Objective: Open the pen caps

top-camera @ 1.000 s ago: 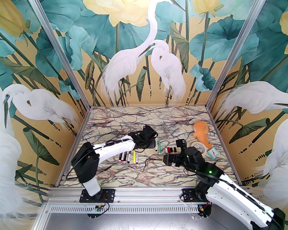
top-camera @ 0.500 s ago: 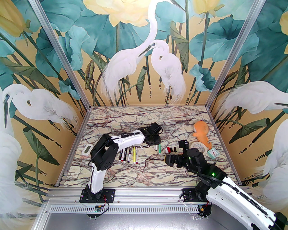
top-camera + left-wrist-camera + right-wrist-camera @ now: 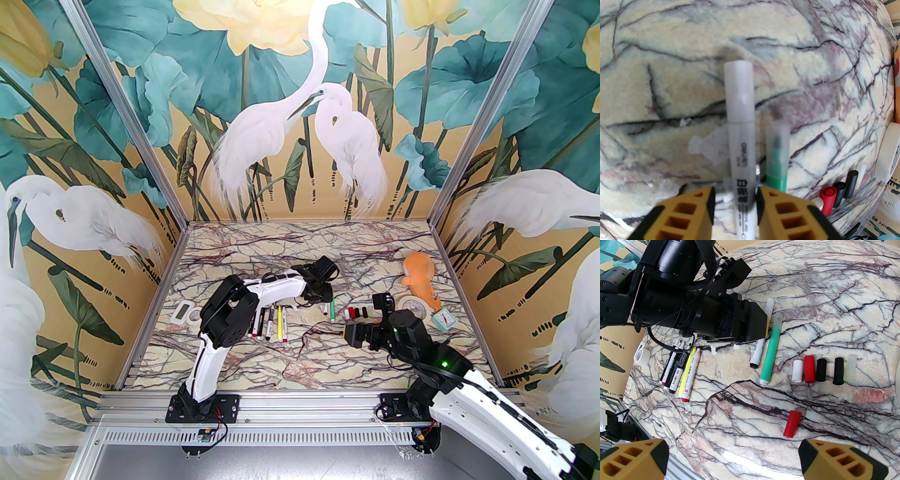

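Right claw point(image 3: 733, 451): spread wide and holding nothing, it hangs over the marble-patterned desk point(image 3: 750, 404) close to the near edge, right of the middle.
Loose caps: a short red plastic cap point(image 3: 792, 424) lies alone just beyond that claw. Farther on, toward the right edge, a row of five stubby caps point(image 3: 821, 370) lies side by side: white, red, two black and one translucent.
Left claw point(image 3: 736, 191): about mid-desk, it is partly spread astride a slim white marker barrel point(image 3: 743, 164) with black print. One pad point(image 3: 760, 206) looks to touch the barrel and the other stands off, so it is not yet a pinch.
Step in hand: likely securing this barrel. Clamp square across it, well short of the cap seam, and keep the green felt pen point(image 3: 777, 180) just beside it out of the jaws. Then pull the cap straight along the pen's axis.
Cap to open: a frosted whitish cap point(image 3: 738, 93), seated on the barrel's far end and pointing at the far edge.
Neighbour: the green pen's clear cap point(image 3: 777, 140) is also seated, with a dark tip showing through.
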Motion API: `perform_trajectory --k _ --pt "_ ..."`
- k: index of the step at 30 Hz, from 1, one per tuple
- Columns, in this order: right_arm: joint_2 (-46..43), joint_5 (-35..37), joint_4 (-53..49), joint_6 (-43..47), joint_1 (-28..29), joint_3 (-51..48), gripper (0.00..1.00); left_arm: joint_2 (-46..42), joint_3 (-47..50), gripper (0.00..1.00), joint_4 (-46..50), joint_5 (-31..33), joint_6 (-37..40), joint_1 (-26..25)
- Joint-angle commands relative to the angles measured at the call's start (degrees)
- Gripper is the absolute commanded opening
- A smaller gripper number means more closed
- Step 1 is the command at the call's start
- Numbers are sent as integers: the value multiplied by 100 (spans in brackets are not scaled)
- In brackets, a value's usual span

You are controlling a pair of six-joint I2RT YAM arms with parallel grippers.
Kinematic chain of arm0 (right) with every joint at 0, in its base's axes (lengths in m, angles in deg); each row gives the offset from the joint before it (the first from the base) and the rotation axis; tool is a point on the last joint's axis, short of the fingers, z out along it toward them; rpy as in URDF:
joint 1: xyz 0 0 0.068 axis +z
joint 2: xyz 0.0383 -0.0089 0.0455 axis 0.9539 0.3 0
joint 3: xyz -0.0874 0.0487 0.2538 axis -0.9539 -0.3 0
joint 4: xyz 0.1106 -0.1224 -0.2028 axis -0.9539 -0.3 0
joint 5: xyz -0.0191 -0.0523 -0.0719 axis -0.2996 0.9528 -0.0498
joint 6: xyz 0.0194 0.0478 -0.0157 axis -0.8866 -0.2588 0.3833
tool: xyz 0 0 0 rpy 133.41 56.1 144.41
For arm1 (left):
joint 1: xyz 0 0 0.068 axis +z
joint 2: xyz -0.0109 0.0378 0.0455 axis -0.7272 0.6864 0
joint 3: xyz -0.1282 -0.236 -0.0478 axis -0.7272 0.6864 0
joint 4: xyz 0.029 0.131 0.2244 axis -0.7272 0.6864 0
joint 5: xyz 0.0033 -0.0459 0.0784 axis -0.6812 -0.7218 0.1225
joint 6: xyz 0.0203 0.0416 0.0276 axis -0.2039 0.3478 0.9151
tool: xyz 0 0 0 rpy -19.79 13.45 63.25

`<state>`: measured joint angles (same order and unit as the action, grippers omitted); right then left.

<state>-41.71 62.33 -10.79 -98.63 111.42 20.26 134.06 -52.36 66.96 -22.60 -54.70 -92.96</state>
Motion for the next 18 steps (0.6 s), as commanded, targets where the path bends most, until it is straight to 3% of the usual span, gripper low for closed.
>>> perform_trajectory --k 1,10,18 --pt "75 111 51 -61 -20 16 100 186 -237 33 383 38 195 51" --pt "51 91 86 -129 -22 -79 100 749 -1150 31 1708 598 901 60" --pt "84 106 113 -138 -24 -79 100 991 -1480 26 2194 996 1098 45"
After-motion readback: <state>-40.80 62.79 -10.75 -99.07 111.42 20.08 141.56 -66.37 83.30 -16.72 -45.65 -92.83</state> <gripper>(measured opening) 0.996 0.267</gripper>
